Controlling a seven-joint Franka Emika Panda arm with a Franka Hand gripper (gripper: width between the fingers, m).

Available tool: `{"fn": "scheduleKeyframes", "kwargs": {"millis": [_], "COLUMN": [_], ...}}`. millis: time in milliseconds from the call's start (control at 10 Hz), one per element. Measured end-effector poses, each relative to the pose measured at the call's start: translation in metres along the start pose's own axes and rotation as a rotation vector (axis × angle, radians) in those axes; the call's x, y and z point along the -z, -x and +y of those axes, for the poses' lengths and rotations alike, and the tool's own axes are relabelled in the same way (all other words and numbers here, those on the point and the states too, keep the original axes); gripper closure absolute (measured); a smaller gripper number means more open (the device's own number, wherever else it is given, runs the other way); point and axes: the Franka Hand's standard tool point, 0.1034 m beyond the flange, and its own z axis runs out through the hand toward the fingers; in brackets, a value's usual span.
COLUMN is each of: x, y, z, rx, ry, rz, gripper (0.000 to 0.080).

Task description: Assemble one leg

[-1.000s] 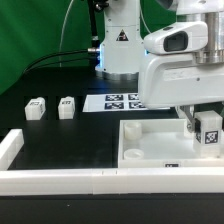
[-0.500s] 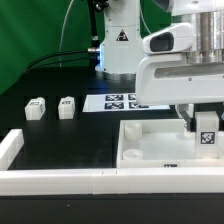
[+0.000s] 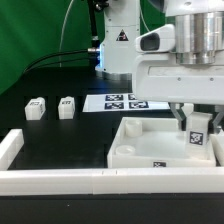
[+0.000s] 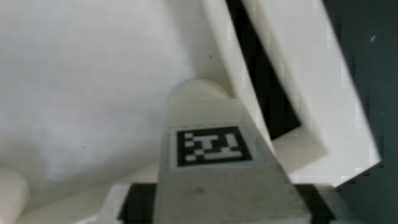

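At the exterior view's left, two small white blocks (image 3: 36, 107) and (image 3: 67, 106) sit side by side on the black table (image 3: 70, 140), each showing a dark marker tag on its face. A low white rail (image 3: 50, 180) runs along the near edge. Further right, the marker board (image 3: 122, 101) lies flat near the robot base. Right of centre lies the large white tray (image 3: 135, 150) with its raised rim.

Over the tray's right-hand part, the gripper (image 3: 197, 128) is clenched on the leg (image 3: 198, 134), a small white block tilted off upright, its black-and-white square tag facing the camera. Whether its lower end touches the tray floor cannot be told.

In the wrist view the leg (image 4: 214, 150) is a tapering white piece with the square tag on its face, dark fingers (image 4: 302, 205) pressing on both sides at its wide end, its narrow end pointing at the tray's rim (image 4: 285, 70).
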Motion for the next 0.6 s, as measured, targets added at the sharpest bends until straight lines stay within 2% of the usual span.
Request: {"fn": "scheduleKeyframes", "kwargs": {"millis": [300, 500, 600], "x": [0.0004, 0.0006, 0.0004], "y": [-0.0080, -0.0097, -0.0094], "z": [0.0126, 0.0145, 0.0143], "rx": [-0.154, -0.149, -0.149], "ry": [0.021, 0.024, 0.024], "rz": [0.019, 0.022, 0.022], "gripper": [0.0499, 0.0498, 0.0392]}}
